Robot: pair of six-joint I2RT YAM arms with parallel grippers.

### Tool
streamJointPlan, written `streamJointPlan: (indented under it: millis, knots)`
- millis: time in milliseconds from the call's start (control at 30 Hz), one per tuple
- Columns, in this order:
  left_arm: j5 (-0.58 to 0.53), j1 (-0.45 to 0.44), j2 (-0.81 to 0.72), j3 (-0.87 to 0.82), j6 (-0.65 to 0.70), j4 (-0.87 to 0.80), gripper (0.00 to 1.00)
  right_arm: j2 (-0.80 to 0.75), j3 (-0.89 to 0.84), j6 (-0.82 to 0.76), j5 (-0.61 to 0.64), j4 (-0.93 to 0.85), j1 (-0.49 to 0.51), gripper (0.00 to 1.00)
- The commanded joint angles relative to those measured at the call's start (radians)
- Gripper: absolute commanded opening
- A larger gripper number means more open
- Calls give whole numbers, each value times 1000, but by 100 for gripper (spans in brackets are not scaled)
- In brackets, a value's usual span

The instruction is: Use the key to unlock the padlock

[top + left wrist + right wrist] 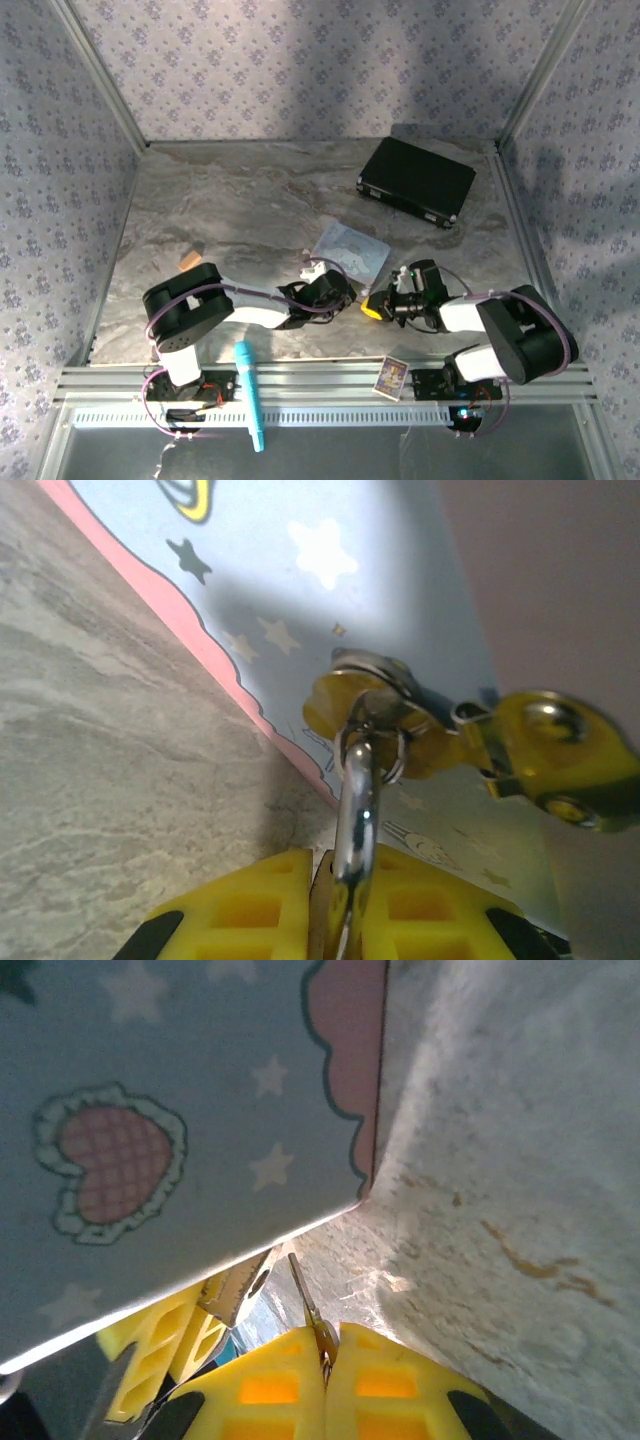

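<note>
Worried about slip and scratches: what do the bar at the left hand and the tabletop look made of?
The bar at the left hand looks like polished silvery metal, given its bright glints. The tabletop looks like grey veined stone or a printed imitation, matte; which, I cannot tell.

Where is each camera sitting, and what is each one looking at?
Top external: high behind, looking down at the table; left arm and right arm show.
Left wrist: on the left arm, facing the tin; its yellow fingers pinch the padlock by its body.
Right wrist: low, facing the tin; its fingers pinch the key.
Both wrist views share the tin.
</note>
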Motion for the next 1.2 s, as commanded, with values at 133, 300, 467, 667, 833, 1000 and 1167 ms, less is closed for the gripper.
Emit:
streamJointPlan:
  millis: [133,300,467,667,833,1000,1167]
  knots:
    - [66,13,53,-40,-95,48,2,9,-6,42,-34,103,-2,0]
    - [65,11,63,-55,-103,79,1,14,-14,35,-36,102,-33,0]
    - [57,14,55,-63,-106,69,0,0,-22,45,-35,107,-48,0]
    - [74,17,73,-68,-132,119,0,-27,-37,46,-32,102,-58,0]
    - [76,17,73,-65,-130,118,0,-47,-36,51,-38,112,-55,0]
    - [76,19,82,-69,-142,123,0,-67,-43,40,-34,91,-57,0]
    - [70,18,81,-82,-152,126,0,-92,-37,12,-23,19,-52,0]
